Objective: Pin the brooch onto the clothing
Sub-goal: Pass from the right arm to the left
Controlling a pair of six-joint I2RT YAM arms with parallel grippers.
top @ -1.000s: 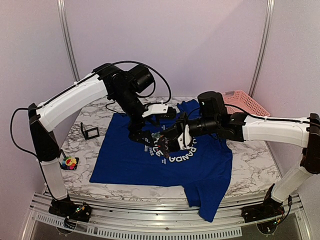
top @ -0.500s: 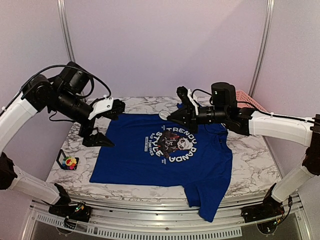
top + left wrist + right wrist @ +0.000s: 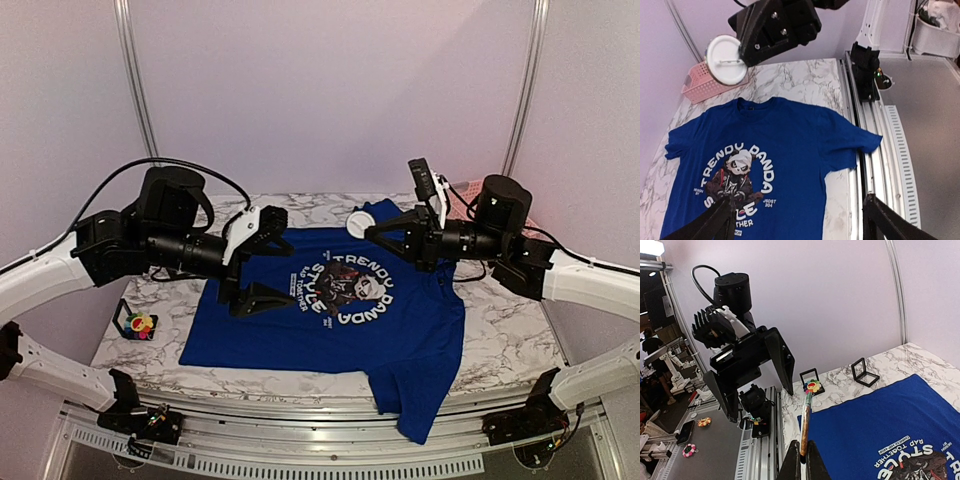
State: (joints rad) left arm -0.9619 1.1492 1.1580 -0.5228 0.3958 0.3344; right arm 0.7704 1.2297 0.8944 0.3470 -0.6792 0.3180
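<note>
Multicoloured flower brooch (image 3: 140,323) sits left of blue shirt (image 3: 400,320); left gripper (image 3: 262,262) open, right gripper (image 3: 375,230) pinching white disc (image 3: 357,222).

Soft, even, pinkish light; faint shadows, overhead view slightly blurred.

I have open room over the middle of the shirt (image 3: 400,330), between my two arms. My left gripper (image 3: 282,255) hangs wide over the shirt's left side and blocks that way. My right gripper (image 3: 372,232) sits over the collar, and its round disc (image 3: 357,222) sticks out. The pink basket (image 3: 695,82) fills the far right corner. The table (image 3: 510,340) is bare at the front right.
</note>
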